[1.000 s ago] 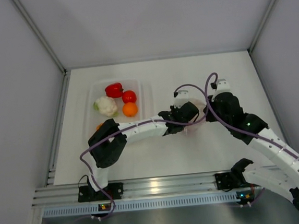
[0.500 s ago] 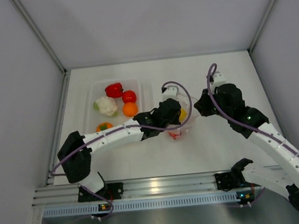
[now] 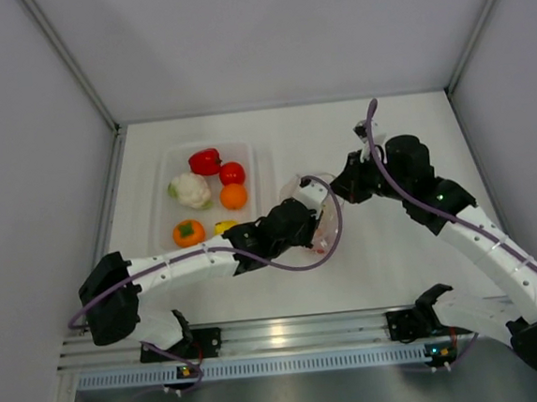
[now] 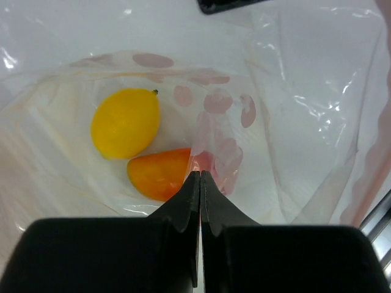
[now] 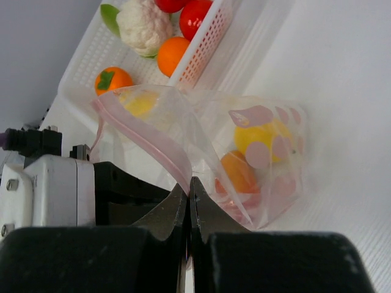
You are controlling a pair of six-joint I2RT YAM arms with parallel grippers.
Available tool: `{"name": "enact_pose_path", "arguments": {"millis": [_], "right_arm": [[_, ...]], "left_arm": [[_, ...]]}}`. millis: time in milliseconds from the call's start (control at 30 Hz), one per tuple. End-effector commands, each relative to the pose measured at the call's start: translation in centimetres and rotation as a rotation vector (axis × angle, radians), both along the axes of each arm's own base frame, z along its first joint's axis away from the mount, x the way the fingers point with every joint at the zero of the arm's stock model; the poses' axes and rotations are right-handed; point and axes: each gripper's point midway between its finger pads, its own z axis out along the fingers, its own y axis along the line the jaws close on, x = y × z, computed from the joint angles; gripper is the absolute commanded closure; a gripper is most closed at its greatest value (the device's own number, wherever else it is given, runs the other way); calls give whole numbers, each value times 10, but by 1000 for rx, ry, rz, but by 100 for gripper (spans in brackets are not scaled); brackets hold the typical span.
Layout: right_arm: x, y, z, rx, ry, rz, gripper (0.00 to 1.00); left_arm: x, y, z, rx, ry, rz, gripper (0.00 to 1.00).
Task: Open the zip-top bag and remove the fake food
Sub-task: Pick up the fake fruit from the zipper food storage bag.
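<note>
Your left gripper [image 4: 200,176] is fully closed, tips pinching a fold of the zip-top bag [image 4: 305,122] on its pink-spotted film. Your right gripper [image 5: 189,186] is closed too, tips clamped on the bag's edge right where the pink zip strip [image 5: 143,140] comes in. The bag sits between the two hands, which are close together, the left one on the tray side and the right one on the side away from the tray. The mouth looks parted: the strip loops away from the right tips toward the left gripper's housing. Two pieces of fake food are inside: a lemon [image 4: 125,122] ahead and left of the left tips, and an orange fruit [image 4: 160,175] just beside those tips on their left, behind the film. From the right hand both sit just past the tips, off to the right and low in the bag, lemon above the orange fruit. The bag's lower corner looks down on the table [image 3: 396,265], but I can't confirm contact. The clear tray [image 3: 258,164] is beyond the bag as seen from the right hand, apart from both sets of tips. In it: red pepper [image 3: 205,160], tomato [image 3: 232,173], cauliflower [image 3: 190,190], a whole orange [image 3: 233,196], persimmon [image 3: 188,232], and a second lemon [image 3: 225,226] beside the persimmon, nearest the left forearm.
</note>
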Motion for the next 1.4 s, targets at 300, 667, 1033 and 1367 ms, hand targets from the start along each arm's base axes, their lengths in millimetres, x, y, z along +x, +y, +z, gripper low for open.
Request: {"name": "enact_pose_path", "arguments": {"millis": [300, 667, 1033, 1367], "right_arm": [[11, 4, 49, 45, -153, 13, 100], [-8, 15, 77, 97, -309, 160, 100], [-8, 17, 60, 88, -255, 167, 100], [-13, 22, 33, 60, -157, 207, 100]], "left_arm": [[-18, -11, 3, 53, -177, -214, 100], [-25, -10, -40, 117, -97, -290, 100], [-2, -5, -50, 142, -76, -136, 100], [4, 7, -19, 41, -84, -19, 100]]}}
